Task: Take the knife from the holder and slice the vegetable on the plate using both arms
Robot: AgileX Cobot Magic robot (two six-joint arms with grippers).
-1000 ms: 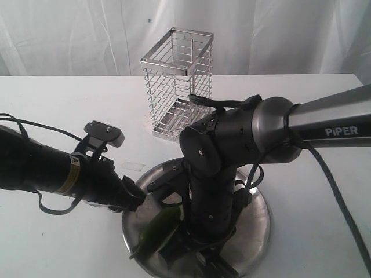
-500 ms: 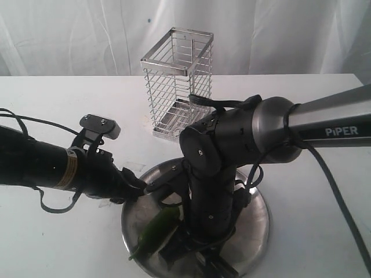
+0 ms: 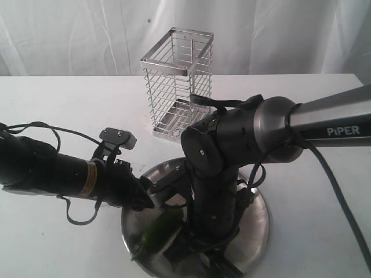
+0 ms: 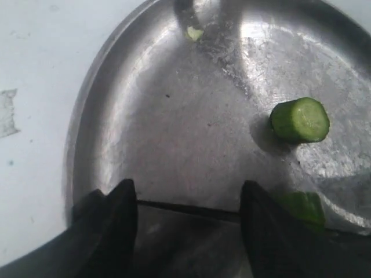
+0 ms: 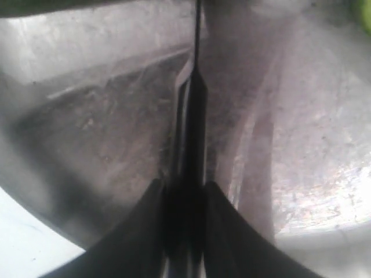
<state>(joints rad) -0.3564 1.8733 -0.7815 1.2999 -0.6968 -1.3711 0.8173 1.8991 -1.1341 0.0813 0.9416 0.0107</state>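
right pincer (image 5: pixel 184 194) is clamping the knife (image 5: pixel 195 110); left pincer (image 4: pixel 188 208) is gaping wide (holding nothing), so the loose vegetable (image 3: pixel 159 229), lower centre, is risking rolling off the plate (image 3: pixel 258 231).

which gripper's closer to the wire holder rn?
Left, as far as the exterior view shows. The left gripper hovers open at the plate rim, in front of the holder. The right gripper sits farther forward over the plate, shut on the knife.
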